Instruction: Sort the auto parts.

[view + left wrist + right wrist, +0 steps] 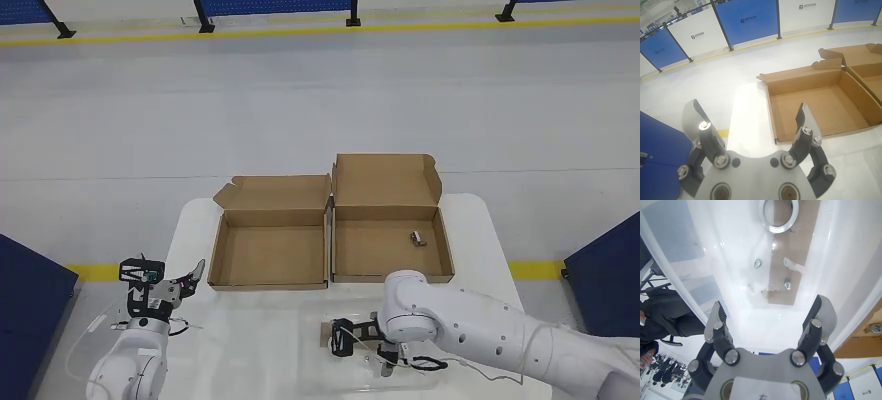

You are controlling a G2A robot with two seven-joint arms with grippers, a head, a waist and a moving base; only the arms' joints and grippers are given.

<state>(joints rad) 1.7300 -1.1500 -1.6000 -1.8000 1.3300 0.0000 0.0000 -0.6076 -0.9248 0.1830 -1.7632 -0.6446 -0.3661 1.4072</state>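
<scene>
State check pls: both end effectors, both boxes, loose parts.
Left end effector: open, empty.
Right end effector: open, empty, over white tray.
Left cardboard box: lid open, empty.
Right cardboard box: lid open, holds one part.
Metal bracket: lying in right cardboard box.
Metal ring: loose in tray.
Bolts: loose in tray.
Clear plastic piece: loose in tray.

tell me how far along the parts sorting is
Done: one metal part lies in a box. In hand: nothing; the right gripper is open over the tray, the left gripper open too. Left: two bolts, a ring and a plastic clip.
</scene>
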